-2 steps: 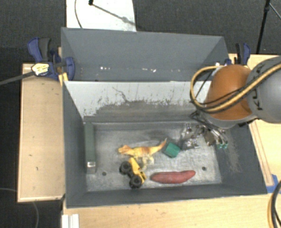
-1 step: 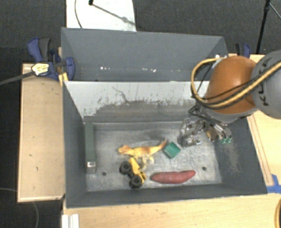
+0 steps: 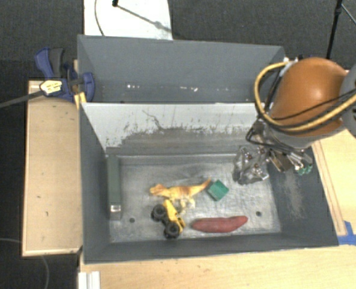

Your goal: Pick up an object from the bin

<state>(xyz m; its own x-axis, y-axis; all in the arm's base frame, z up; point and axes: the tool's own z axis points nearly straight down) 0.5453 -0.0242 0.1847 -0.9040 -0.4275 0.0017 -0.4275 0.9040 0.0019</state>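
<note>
Red oblong piece (image 3: 220, 224), near side; yellow toy truck (image 3: 169, 217) to its left; yellow dinosaur (image 3: 178, 191) and green block (image 3: 217, 189) behind. My claw (image 3: 250, 168): just right of green block; spread or pressed, I cannot tell.

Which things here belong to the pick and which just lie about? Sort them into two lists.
Job: gripper; grey bin; green block, nearest the gripper, perhaps the pick.
Lying about: yellow dinosaur; yellow toy truck; red oblong piece; dark bar by the left wall.
</note>
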